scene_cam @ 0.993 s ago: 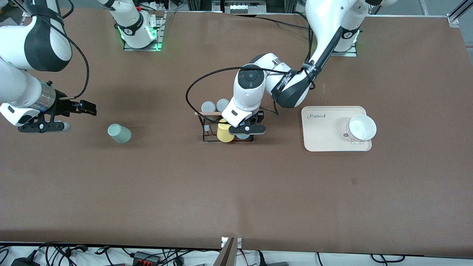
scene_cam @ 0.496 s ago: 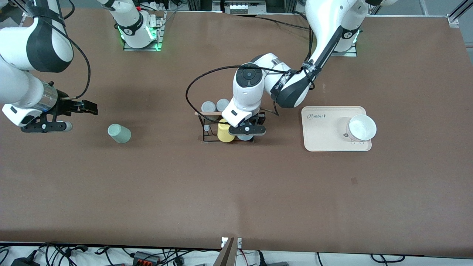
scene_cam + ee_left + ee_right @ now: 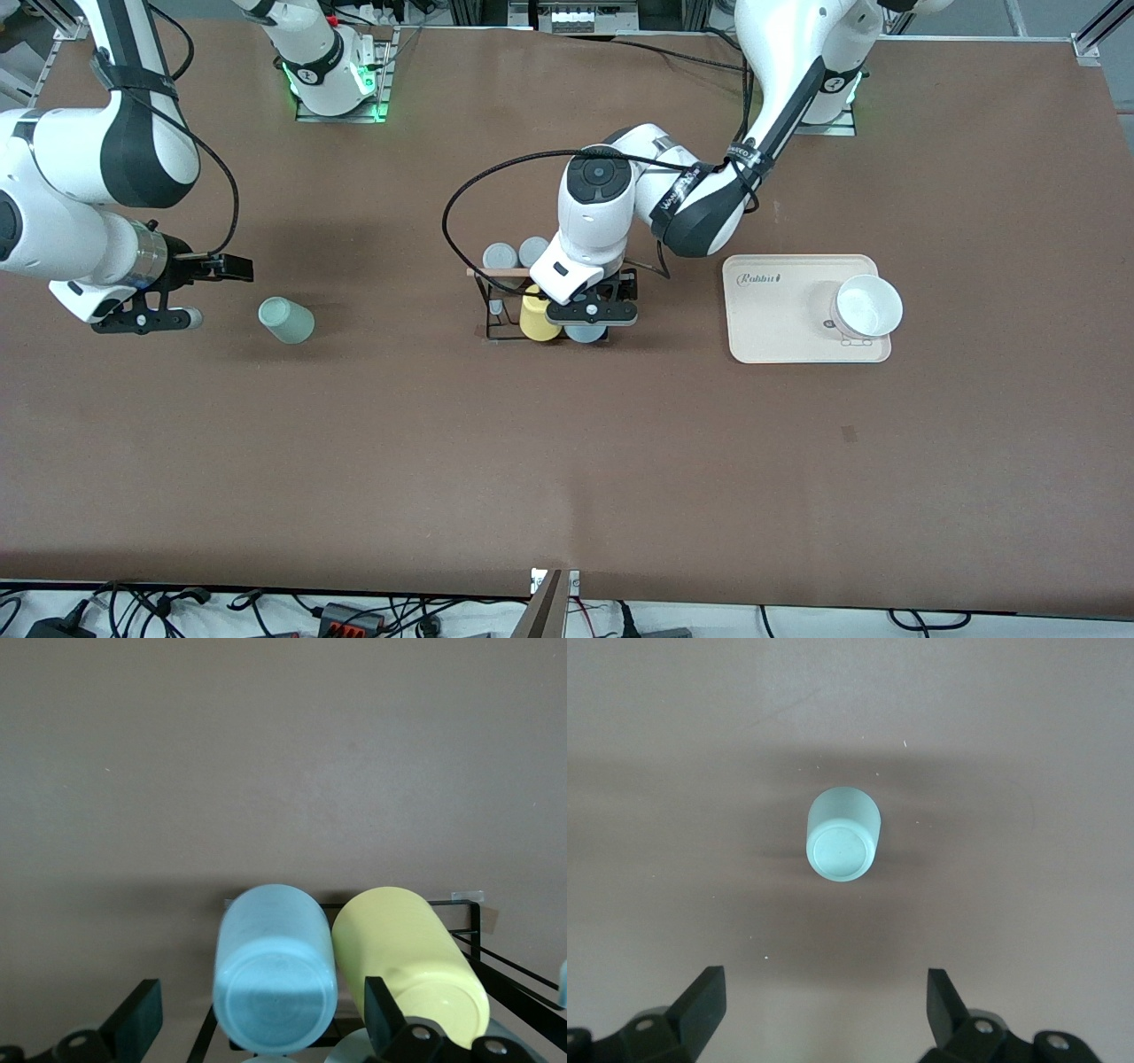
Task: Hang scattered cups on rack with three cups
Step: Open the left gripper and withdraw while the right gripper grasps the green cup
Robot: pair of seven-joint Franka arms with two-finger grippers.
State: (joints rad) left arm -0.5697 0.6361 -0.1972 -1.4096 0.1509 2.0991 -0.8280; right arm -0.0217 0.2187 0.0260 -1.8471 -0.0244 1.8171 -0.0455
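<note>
The light blue cup [image 3: 585,334] sits on the black wire rack [image 3: 486,312] beside the yellow cup [image 3: 537,319]. In the left wrist view the blue cup [image 3: 275,970] lies between my left gripper's [image 3: 263,1020] open fingers [image 3: 135,1017], with a gap on each side. My left gripper [image 3: 590,312] hovers over the rack. The pale mint cup [image 3: 286,320] rests on the table toward the right arm's end. My right gripper [image 3: 146,319] is open and empty in the air beside it. The right wrist view shows the mint cup [image 3: 843,835] ahead of the open gripper [image 3: 824,1012].
Three grey cups [image 3: 516,254] sit on the rack under its wooden rod [image 3: 492,272], farther from the front camera. A beige tray [image 3: 771,328] with a white bowl [image 3: 868,306] lies toward the left arm's end. The left arm's black cable [image 3: 456,252] loops beside the rack.
My right arm has swung toward the mint cup and now sits closer to it. My left gripper has shifted slightly over the rack, so more of the blue cup shows.
</note>
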